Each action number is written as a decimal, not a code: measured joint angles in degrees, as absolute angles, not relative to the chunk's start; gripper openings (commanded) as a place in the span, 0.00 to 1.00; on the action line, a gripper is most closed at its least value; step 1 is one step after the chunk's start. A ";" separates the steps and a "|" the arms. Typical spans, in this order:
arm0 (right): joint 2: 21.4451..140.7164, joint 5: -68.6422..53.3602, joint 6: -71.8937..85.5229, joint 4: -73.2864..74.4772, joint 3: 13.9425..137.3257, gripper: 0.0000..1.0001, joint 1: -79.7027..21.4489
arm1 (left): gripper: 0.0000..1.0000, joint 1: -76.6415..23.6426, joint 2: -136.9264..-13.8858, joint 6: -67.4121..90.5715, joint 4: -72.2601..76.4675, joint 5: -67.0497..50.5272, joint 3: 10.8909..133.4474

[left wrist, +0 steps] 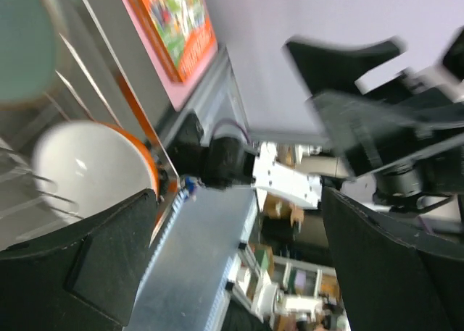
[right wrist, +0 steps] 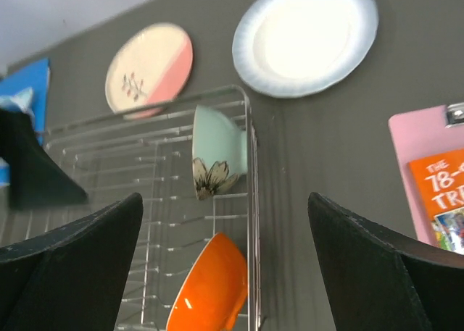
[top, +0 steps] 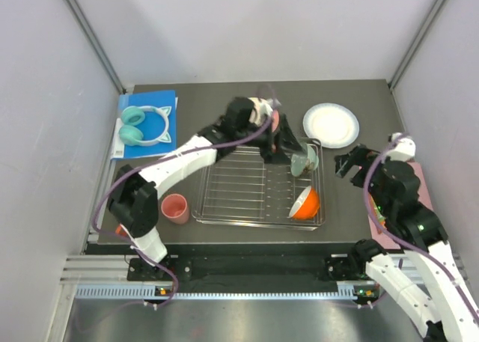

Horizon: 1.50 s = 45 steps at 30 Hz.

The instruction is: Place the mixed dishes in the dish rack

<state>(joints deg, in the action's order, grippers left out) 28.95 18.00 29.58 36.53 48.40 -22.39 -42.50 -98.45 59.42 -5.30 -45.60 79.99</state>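
The silver wire dish rack (top: 239, 188) lies mid-table. A mint-green bowl (top: 303, 162) stands on edge in its far right corner, and an orange bowl (top: 305, 203) leans at its near right. My left gripper (top: 283, 146) hovers open and empty over the rack's far right, beside the mint bowl (left wrist: 22, 41). It half hides the pink-and-cream plate (right wrist: 148, 69), which lies behind the rack. The white plate (top: 330, 124) rests at the back right. The pink cup (top: 175, 208) sits left of the rack. My right gripper (top: 348, 166) is open, right of the rack.
Teal headphones (top: 146, 125) lie on a blue board (top: 166, 102) at the back left. A pink clipboard with an orange booklet (right wrist: 435, 179) sits at the right under my right arm. An orange object (top: 120, 230) peeks out by the left arm's base. Grey walls enclose the table.
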 measured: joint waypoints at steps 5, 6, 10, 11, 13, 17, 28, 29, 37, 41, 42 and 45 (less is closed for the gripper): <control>38.52 14.48 29.85 37.10 48.49 0.96 -25.47 | 0.99 -27.64 -96.73 55.75 -7.40 -49.43 81.25; 40.01 14.41 30.11 37.50 48.53 0.96 -27.24 | 0.99 -25.15 -96.64 55.33 -7.79 -49.87 81.25; 46.44 17.15 32.53 40.93 50.13 0.93 -41.56 | 0.99 -17.34 -95.46 52.25 -9.74 -50.94 80.86; 48.58 18.61 33.50 42.33 51.59 0.92 -45.06 | 0.99 -16.36 -94.72 51.07 -10.55 -50.98 80.42; 52.80 20.71 35.38 44.86 55.33 0.86 -50.98 | 0.99 -15.27 -93.21 49.08 -12.32 -50.72 79.77; 59.75 23.97 39.35 48.07 60.20 0.81 -57.49 | 0.99 -13.65 -90.45 43.51 -16.51 -48.60 79.64; 56.86 24.53 47.99 56.14 58.46 0.81 -63.00 | 0.99 -8.93 -89.38 38.89 -19.46 -45.52 78.63; 56.14 24.18 48.51 56.14 57.52 0.81 -63.05 | 0.99 -8.93 -89.38 38.81 -19.59 -45.39 78.46; 58.30 23.86 50.59 55.68 53.43 0.78 -63.16 | 0.99 -8.97 -89.38 38.68 -20.10 -45.10 78.08; 64.34 25.98 50.41 58.00 55.29 0.71 -63.18 | 0.99 -8.97 -88.95 39.03 -19.25 -45.12 76.99; 65.19 26.57 50.35 58.43 55.68 0.71 -63.16 | 0.99 -8.97 -88.82 39.05 -19.05 -45.12 76.64; 66.11 27.90 50.39 60.01 56.42 0.70 -63.18 | 0.99 -8.97 -88.60 39.31 -18.61 -45.12 76.03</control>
<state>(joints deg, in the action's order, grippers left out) 66.11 27.90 50.39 60.01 56.42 -63.18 -8.97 -88.60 39.31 -18.61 -45.12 76.03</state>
